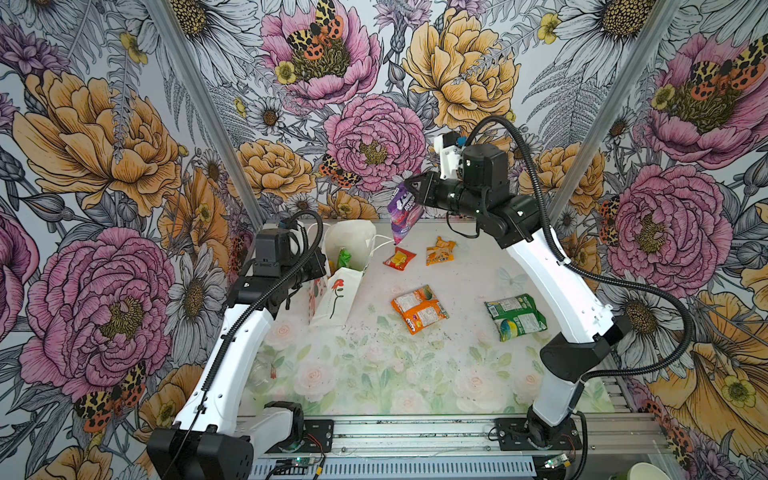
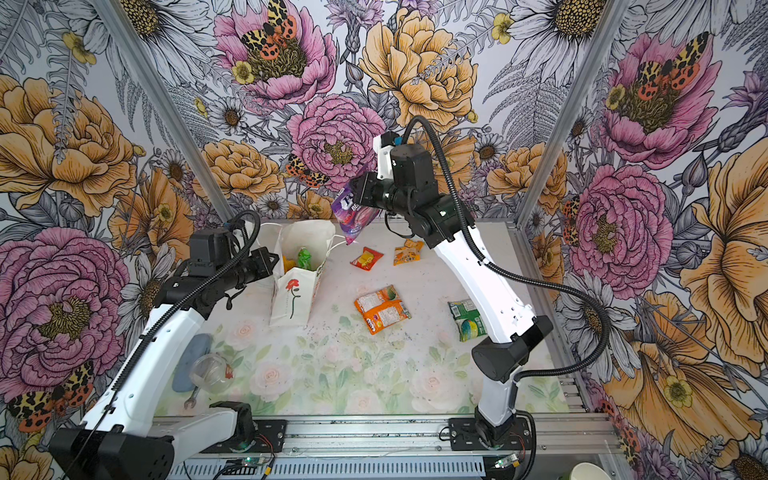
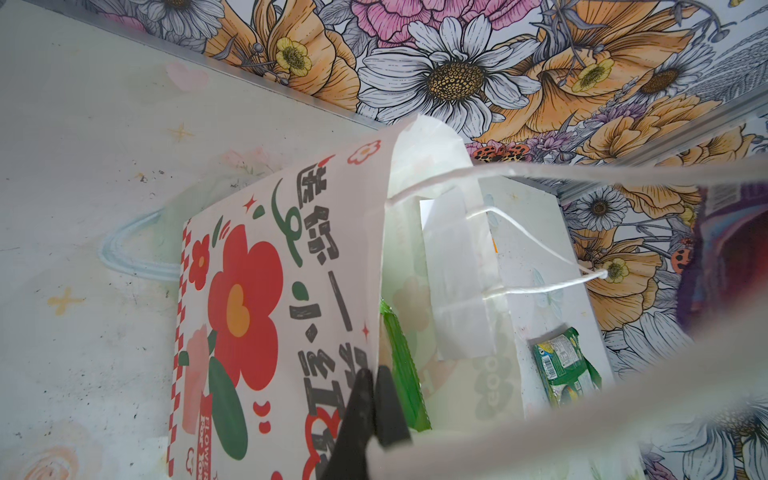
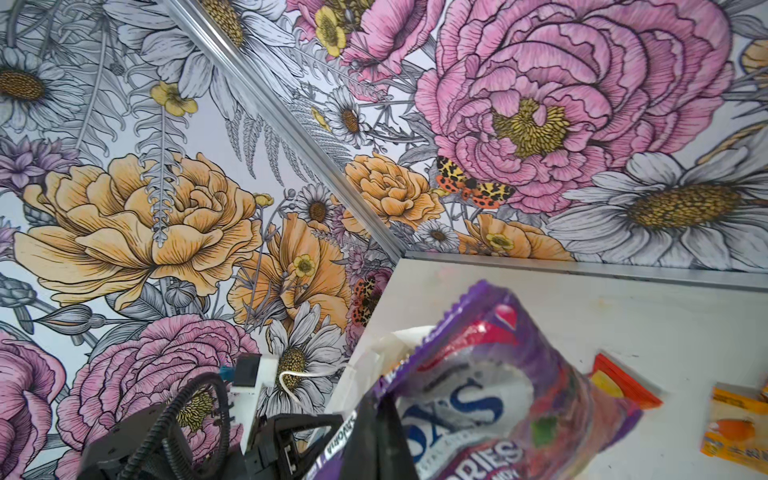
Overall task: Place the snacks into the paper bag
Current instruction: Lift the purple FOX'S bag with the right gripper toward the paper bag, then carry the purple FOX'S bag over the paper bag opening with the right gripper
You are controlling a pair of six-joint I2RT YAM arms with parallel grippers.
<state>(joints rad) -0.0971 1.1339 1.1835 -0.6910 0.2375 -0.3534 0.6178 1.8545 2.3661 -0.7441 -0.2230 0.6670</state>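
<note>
Floral-print table [image 1: 361, 365] under everything, read as a clock face in both top views, twelve at the far wall.

Standing at ten o'clock, mouth open: the paper bag [image 1: 338, 299] [image 2: 293, 299] [image 3: 266, 291], white, with a red flower on its near face and red-green print on its side.

Clenched on the bag's rim at the nine o'clock side of the mouth: the left gripper [image 1: 322, 266] [image 2: 272, 258] [image 3: 372, 376], black fingers either side of the paper edge in the left wrist view.

Raised above the far edge at twelve o'clock, at two o'clock from the bag's mouth and not yet over it: the right gripper [image 1: 409, 187] [image 2: 358, 192] [image 4: 374, 415], pinched on the top edge of a purple packet [image 1: 401, 216] [image 2: 353, 218] [image 4: 498, 395] hanging beneath.

Flat near the centre: an orange-white packet [image 1: 419, 309] [image 2: 382, 309].

At three o'clock, well apart from that one: a green packet [image 1: 515, 316] [image 2: 467, 320] [image 3: 565, 365], partly behind the right arm in a top view.

Between twelve and one o'clock, near each other but apart: a small red packet [image 1: 400, 258] [image 2: 366, 258] [image 4: 619, 378] and, at its three o'clock, a small yellow-orange packet [image 1: 440, 251] [image 2: 407, 252] [image 4: 731, 428].

Already inside the bag, poking up toward the mouth: a bright green wrapper [image 1: 344, 259] [image 2: 304, 257] [image 3: 403, 374].
</note>
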